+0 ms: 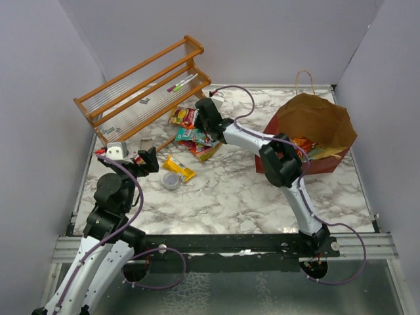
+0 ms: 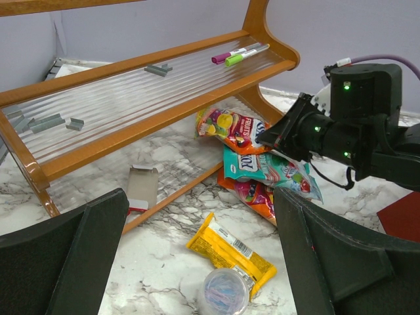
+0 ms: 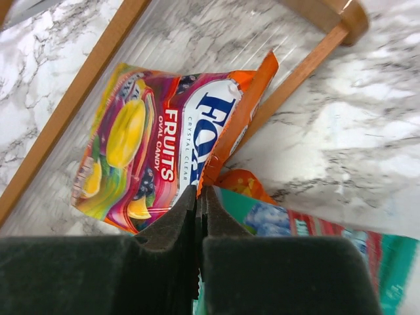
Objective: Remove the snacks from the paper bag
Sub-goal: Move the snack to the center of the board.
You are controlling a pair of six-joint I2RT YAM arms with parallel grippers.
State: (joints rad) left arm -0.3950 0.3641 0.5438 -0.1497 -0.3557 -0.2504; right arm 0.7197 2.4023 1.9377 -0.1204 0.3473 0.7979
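Observation:
My right gripper [image 3: 199, 193] is shut on the orange edge of a Fox's Fruits candy packet [image 3: 151, 144], low over the rack's foot. It also shows in the top view [image 1: 209, 125]. Beside it lie a teal packet [image 2: 262, 169] and an orange-pink packet [image 2: 256, 195]. A yellow packet [image 2: 230, 248] lies nearer the left arm. The dark red paper bag [image 1: 315, 125] stands open at the right with more snacks [image 1: 305, 146] inside. My left gripper [image 2: 197, 216] is open and empty, well up and to the left of the yellow packet.
A slatted wooden rack [image 1: 141, 85] leans at the back left, with two markers [image 2: 239, 54] and small clips on it. A small clear round cup [image 2: 223, 292] sits against the yellow packet. A flattened small carton [image 2: 141, 187] lies by the rack's rail.

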